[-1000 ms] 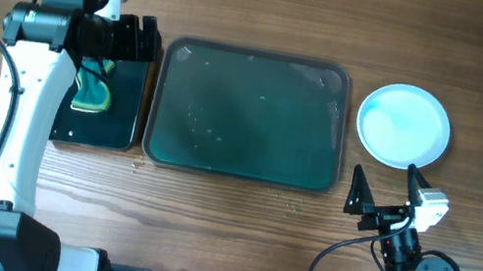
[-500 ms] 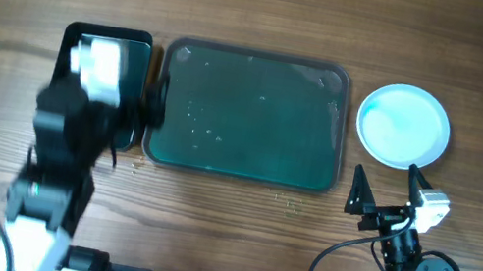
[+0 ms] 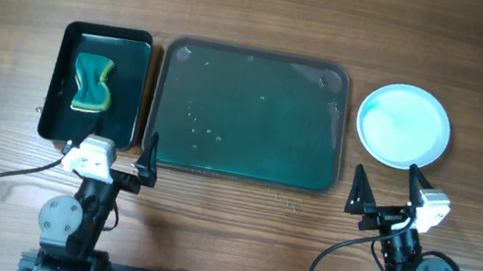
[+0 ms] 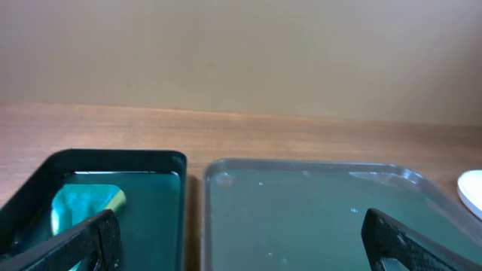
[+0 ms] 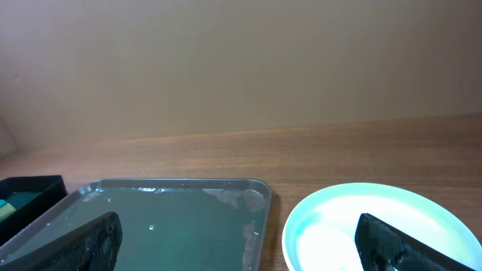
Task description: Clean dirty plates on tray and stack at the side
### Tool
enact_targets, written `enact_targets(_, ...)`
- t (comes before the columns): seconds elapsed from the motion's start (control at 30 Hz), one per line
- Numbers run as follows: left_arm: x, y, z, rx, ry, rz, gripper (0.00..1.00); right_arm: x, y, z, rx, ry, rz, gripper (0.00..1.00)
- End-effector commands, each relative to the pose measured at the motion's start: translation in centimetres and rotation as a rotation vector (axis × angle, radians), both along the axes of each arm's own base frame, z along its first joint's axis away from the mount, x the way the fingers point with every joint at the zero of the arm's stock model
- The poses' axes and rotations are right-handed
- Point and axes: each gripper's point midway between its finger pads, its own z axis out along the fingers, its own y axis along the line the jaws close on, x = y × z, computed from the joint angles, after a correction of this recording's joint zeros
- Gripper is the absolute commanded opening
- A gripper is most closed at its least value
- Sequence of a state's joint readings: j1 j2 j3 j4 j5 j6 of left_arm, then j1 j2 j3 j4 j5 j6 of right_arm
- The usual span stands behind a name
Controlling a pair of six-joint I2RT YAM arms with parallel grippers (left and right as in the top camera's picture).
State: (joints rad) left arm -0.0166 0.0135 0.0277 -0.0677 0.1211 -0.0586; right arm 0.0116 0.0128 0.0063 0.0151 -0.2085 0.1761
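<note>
The dark green tray point(image 3: 248, 115) lies mid-table with no plates on it; it also shows in the left wrist view point(image 4: 316, 211) and the right wrist view point(image 5: 166, 214). The pale-blue plates point(image 3: 404, 125) sit in one spot on the wood to the right of the tray, also in the right wrist view point(image 5: 376, 226); how many are stacked there I cannot tell. My left gripper point(image 3: 109, 150) is open and empty at the table's front edge, below the tub. My right gripper point(image 3: 384, 188) is open and empty just in front of the plates.
A black tub point(image 3: 98, 85) left of the tray holds a teal and yellow sponge point(image 3: 92, 84), also in the left wrist view point(image 4: 83, 209). Small water drops and smears lie on the tray floor.
My left arm has pulled back from over the black tub to the front edge of the table, leaving the sponge in the tub. The right arm has not moved.
</note>
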Motion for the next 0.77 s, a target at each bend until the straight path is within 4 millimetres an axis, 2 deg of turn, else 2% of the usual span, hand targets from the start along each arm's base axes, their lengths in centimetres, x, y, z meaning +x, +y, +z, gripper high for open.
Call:
enact_targets(0.0, 0.13, 0.83, -0.84, -0.007, 0.013, 0.043, 1.00, -0.04, -0.01, 0.18, 0.010, -0.007, -0.002, 1.00)
enact_targets(0.73, 0.15, 0.83, -0.93, -0.007, 0.017, 0.043, 1.00, -0.04, -0.01, 0.18, 0.010, -0.007, -0.002, 1.00)
